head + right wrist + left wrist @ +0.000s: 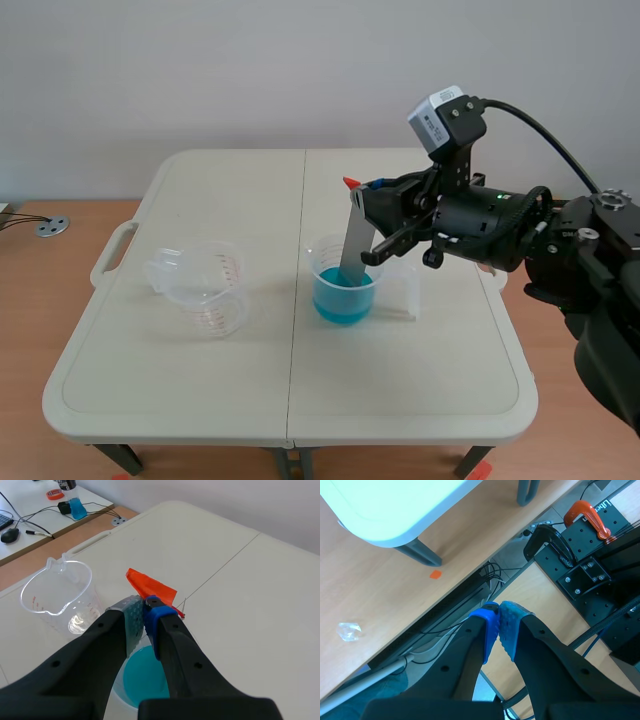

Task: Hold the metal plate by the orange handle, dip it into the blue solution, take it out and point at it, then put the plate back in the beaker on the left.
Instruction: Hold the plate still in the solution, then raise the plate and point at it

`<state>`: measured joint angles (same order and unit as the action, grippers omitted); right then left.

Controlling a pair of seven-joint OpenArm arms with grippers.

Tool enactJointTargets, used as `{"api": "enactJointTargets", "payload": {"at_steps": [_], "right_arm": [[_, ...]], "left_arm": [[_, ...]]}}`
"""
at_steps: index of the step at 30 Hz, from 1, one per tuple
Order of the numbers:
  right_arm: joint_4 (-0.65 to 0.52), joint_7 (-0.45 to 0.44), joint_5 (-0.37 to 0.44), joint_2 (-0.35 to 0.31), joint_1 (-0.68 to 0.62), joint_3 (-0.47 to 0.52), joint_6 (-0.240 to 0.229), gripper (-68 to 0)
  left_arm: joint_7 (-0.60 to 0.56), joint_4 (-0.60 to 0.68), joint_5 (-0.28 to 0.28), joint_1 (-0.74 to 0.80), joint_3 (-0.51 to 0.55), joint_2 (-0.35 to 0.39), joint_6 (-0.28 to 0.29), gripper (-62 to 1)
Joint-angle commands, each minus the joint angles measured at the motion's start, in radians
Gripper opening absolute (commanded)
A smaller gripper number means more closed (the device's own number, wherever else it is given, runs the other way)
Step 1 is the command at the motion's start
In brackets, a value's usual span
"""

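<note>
My right hand (368, 195) is squeezed shut on the orange handle (350, 183) of the metal plate (353, 245). The handle pokes up between my two fingers (100, 645). The plate hangs down under my hand, a bit tilted. Its low end sits in the blue solution (342, 300), inside a clear beaker (322, 258) near the middle of the counter (200, 400). A second beaker (205, 290) stands to the left, well apart. My left hand (499, 622) is closed on nothing, down beside the counter, over the floor (380, 595).

On the table (180, 400), the empty beaker (200, 288) stands at 9 o'clock from the filled beaker (343, 292). The metal plate (353, 250) stands in the filled one, its handle (350, 183) at 12 o'clock, clamped by the right gripper (368, 205).
</note>
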<state>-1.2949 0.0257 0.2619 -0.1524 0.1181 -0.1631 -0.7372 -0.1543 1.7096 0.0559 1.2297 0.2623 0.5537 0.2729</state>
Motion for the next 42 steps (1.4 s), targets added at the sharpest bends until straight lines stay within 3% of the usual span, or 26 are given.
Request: {"api": "enactJointTargets", "payload": {"at_steps": [1,16,27,36,42], "right_arm": [[-0.014,-0.015,0.025,-0.002,0.012,0.005,-0.008,-66.2],[-0.195,0.043,0.093,-0.003,0.005,0.005,-0.008,-66.2],[-0.343,0.176,0.226,-0.006,-0.008,0.007,-0.008,-66.2],[-0.452,0.224,0.274,-0.006,-0.008,0.008,-0.008,-66.2],[-0.507,0.224,0.28,-0.005,-0.008,0.031,-0.008,-66.2]], "left_arm": [[-0.01,0.011,0.004,-0.003,-0.004,-0.004,0.003,-59.7],[-0.011,0.011,0.003,-0.003,-0.004,-0.004,0.003,-59.7],[-0.011,0.011,-0.019,-0.023,-0.004,0.0,0.002,-59.7],[-0.01,0.011,-0.009,-0.145,-0.004,0.095,0.003,-59.7],[0.024,0.01,0.063,-0.293,-0.005,0.167,0.029,-59.7]]}}
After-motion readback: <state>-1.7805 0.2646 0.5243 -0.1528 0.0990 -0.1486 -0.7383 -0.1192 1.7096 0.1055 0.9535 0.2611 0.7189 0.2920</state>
